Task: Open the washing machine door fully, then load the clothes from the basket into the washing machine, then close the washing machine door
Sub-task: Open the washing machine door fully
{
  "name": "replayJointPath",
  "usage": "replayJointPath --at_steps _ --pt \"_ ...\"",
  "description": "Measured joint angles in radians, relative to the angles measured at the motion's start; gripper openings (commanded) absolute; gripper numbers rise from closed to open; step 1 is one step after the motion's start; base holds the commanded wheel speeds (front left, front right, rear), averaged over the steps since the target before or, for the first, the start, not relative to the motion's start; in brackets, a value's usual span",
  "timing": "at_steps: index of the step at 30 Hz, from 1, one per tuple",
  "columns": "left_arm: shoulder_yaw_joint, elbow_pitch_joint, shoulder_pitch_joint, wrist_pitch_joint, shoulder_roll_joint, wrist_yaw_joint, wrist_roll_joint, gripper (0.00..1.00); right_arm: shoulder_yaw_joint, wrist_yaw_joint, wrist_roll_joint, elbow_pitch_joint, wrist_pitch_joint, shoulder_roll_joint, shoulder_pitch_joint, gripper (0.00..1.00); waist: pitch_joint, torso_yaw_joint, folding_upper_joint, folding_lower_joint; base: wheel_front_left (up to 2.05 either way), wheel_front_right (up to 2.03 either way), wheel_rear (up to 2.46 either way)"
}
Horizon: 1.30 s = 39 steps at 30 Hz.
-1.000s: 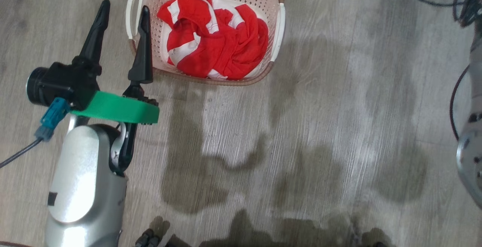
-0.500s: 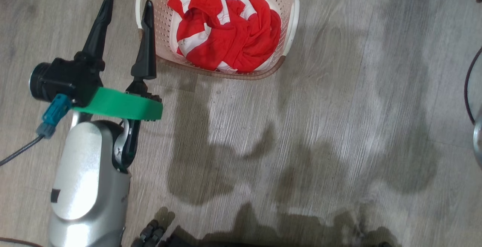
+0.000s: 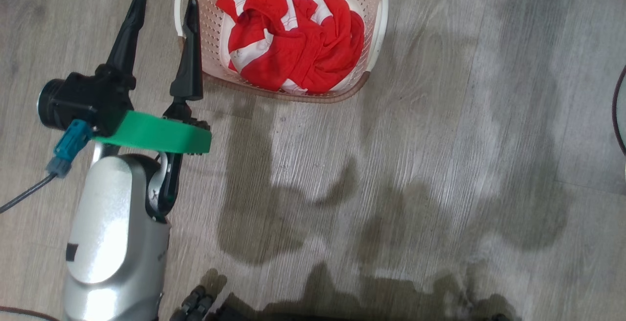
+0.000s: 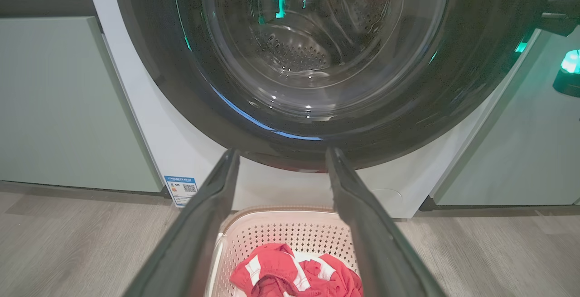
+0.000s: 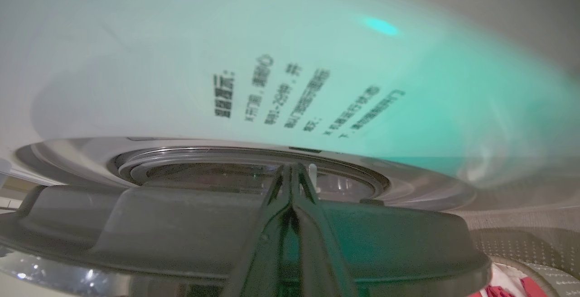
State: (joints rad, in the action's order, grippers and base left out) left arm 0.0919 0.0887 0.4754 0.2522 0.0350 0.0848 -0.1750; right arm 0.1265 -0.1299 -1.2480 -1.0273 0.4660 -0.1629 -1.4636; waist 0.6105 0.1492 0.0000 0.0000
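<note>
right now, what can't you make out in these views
Head view: basket far rim cut off by the top edge; its floor mostly hidden under the clothes.
Left wrist view: washing machine door top cut off by the edge.
Right wrist view: printed text blurred; whether the right claw touches the door, unclear.

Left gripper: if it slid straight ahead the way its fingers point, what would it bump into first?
Most likely the lower black rim of the washing machine door, after passing above the basket. In the left wrist view, the left gripper has its open fingers framing that rim, though depth is hard to judge.
</note>
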Motion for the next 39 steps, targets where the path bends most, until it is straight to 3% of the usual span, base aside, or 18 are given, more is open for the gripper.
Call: replayJointPath --at_steps 15,39 --pt "-0.001 0.028 0.001 0.000 -0.001 -0.009 0.000 1.00 -0.013 0.000 -0.024 0.049 0.181 0.001 0.077 0.00 -0.052 -0.016 0.0000 0.0000 0.00 0.00 0.00" --pt "0.042 0.099 -0.102 0.000 -0.001 -0.012 -0.001 1.00 -0.047 0.000 -0.097 0.246 0.486 0.059 0.420 0.00 -0.237 0.008 0.0000 -0.0001 0.00 0.00 0.00"
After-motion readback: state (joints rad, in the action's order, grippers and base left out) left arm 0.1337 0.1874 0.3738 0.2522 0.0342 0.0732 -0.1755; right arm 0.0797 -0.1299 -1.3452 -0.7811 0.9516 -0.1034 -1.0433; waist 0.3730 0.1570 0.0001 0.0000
